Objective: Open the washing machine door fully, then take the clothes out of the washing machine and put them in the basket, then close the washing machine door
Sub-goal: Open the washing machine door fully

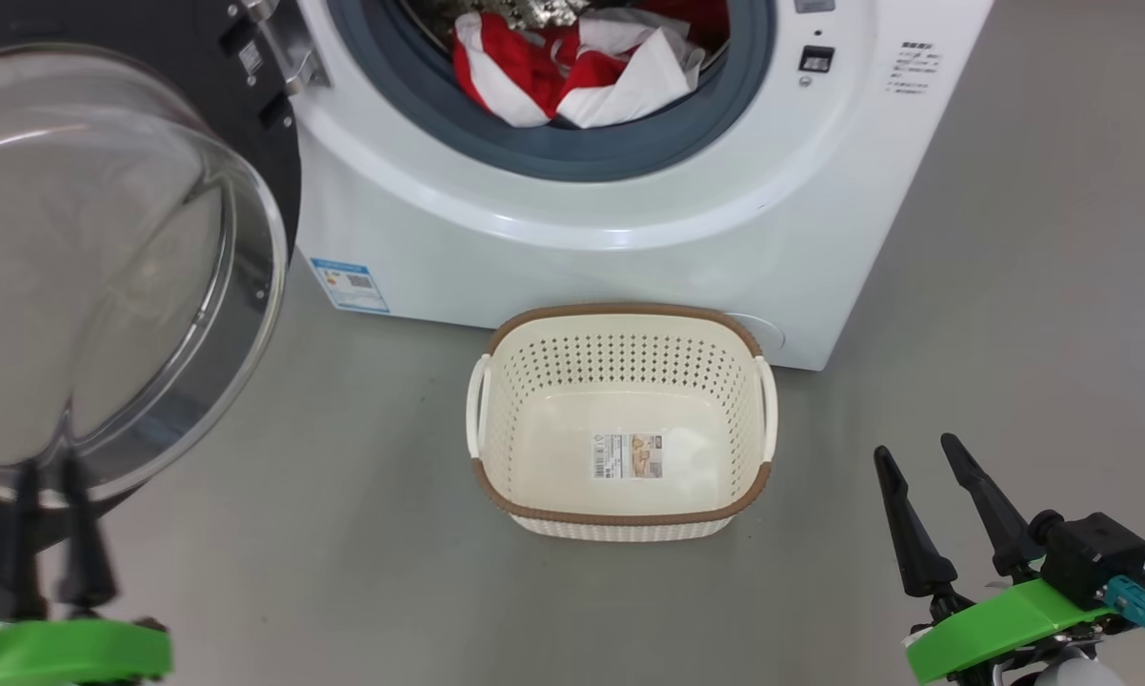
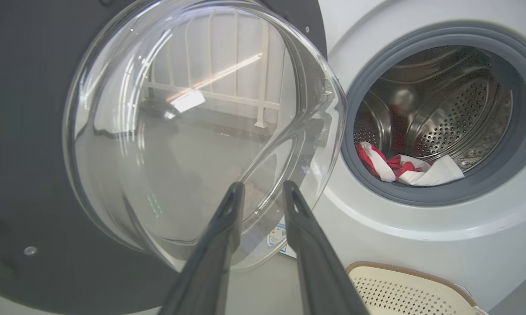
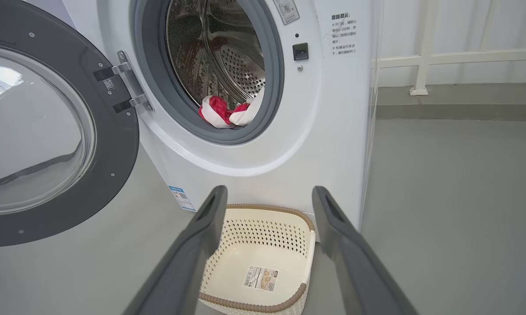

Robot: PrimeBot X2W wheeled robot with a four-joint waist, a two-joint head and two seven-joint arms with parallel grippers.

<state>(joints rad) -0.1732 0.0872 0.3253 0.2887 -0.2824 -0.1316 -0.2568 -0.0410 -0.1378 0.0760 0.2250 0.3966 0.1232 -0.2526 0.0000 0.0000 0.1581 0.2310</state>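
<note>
Perhaps two clothes (image 1: 572, 71), one basket (image 1: 620, 372).

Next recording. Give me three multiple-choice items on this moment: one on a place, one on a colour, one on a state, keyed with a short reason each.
1. The clothes lie:
A. inside the washing machine
B. on a chair
C. on a shelf

2. The rim of the basket is:
A. blue
B. brown
C. green

3. The washing machine door is:
A. latched shut
B. swung open
C. taken off

Key:
1. A, red and white fabric shows through the round opening.
2. B, the woven-look band atop the cream wall is brown.
3. B, it stands aside to the robot's left, leaving the opening bare.
</note>
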